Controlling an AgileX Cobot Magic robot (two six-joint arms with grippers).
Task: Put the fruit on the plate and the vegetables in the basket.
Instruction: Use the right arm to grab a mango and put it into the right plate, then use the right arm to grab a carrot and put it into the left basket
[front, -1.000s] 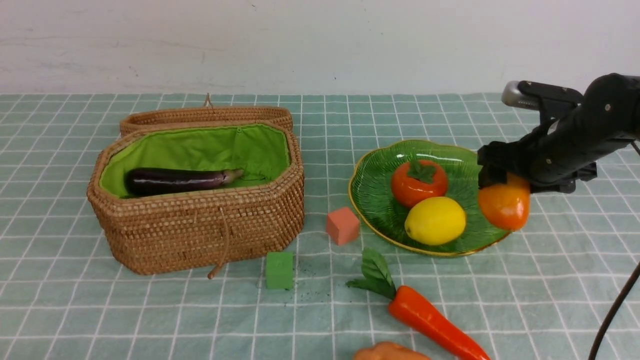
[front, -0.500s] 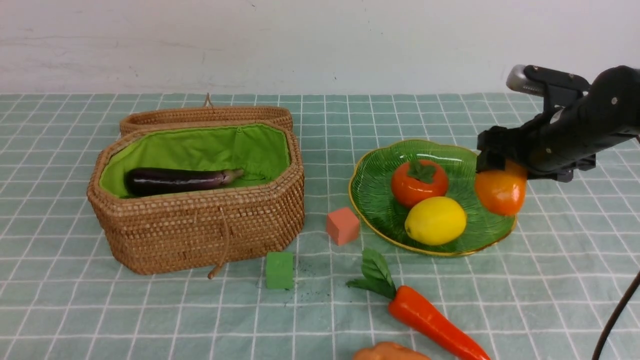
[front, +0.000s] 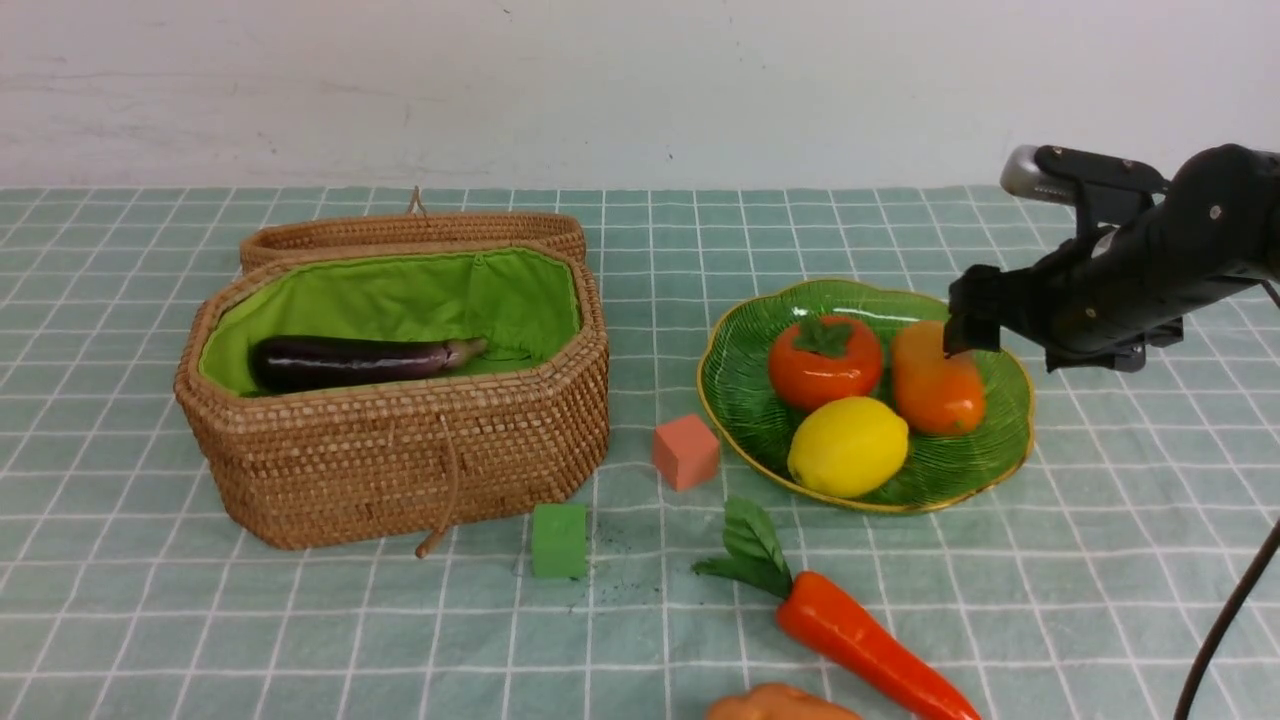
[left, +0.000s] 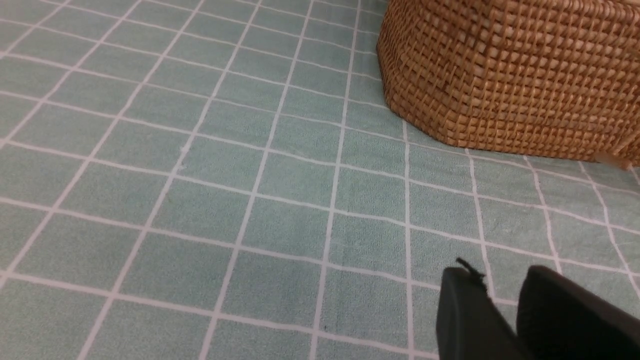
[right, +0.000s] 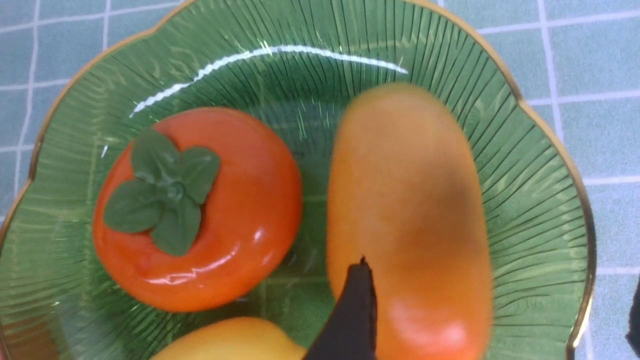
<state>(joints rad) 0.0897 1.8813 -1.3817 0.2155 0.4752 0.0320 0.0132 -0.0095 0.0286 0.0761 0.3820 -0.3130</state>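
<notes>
Over the right side of the desk, the right gripper (front: 965, 325) hovers above the plate (front: 745, 390), its fingers spread wide and gripping nothing. The mango (front: 935, 380) lies on the plate beneath it, beside the round orange-red fruit (front: 825, 362) and the lemon (front: 848, 447). The eggplant (front: 350, 362) lies in the open basket (front: 400, 460) toward the left side. The carrot (front: 860, 640) and potato (front: 775, 703) lie by the near edge. The left gripper (left: 500, 272), over the checked cloth (left: 200, 175) near the basket, shows only a narrow gap and holds nothing.
</notes>
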